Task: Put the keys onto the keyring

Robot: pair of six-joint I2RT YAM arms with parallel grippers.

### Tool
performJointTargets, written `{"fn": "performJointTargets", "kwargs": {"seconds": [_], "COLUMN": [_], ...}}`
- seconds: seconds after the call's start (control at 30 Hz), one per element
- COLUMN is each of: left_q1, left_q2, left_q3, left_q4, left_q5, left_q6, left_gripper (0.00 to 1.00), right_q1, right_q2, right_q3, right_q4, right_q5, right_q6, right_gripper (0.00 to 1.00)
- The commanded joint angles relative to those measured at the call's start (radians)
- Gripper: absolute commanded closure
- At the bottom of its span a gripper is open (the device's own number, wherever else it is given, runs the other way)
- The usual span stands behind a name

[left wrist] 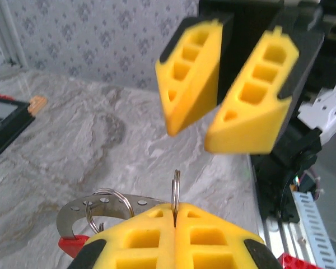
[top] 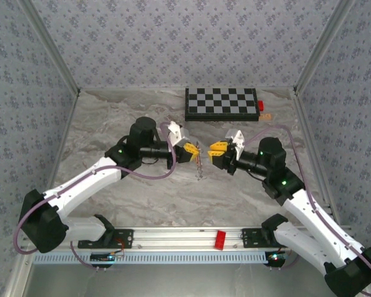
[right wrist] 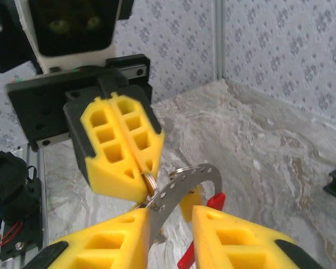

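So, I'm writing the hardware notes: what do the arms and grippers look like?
Both the left arm and right arm have white shells, black joints, green indicator lights and thin purple cables. The left gripper and right gripper carry yellow wedge-shaped fingers with rectangular cut-outs.

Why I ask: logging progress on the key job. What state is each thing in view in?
left gripper: jaws shut on the small split ring.
right gripper: jaws open, facing the left gripper.
keyring: off the table, hanging by the small split ring, its lower part in front of the right jaws.
key: hanging with the keyring.
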Motion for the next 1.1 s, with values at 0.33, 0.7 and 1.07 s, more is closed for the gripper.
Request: {"fn": "performJointTargets", "kwargs": {"seconds": [0.33,0.7,1.07], "left_q1": [-0.019,-0.027,-0.03], "left_q2": [0.009,-0.001,-0.001], "left_q3": [0.067,0.057,0.055], "left_q4": [-0.26,-0.255,-0.254], "left_q5": [-0.052,-0.01,0.0], "left_q6": [0.212,0.213,0.213], "left_gripper": [1.0,1.0,1.0], "right_q1": [0.038,0.08,0.105], "right_q2": [0.172,0.293,0.331], "right_q3": [0.257,0.31,0.316], "right_q4": [-0.419,-0.451,-0.471], "right_q5": [-0.022,-0.04,-0.03], "right_q6": [-0.157,-0.215,-0.242], "right_gripper": [0.68,0.68,0.7]}}
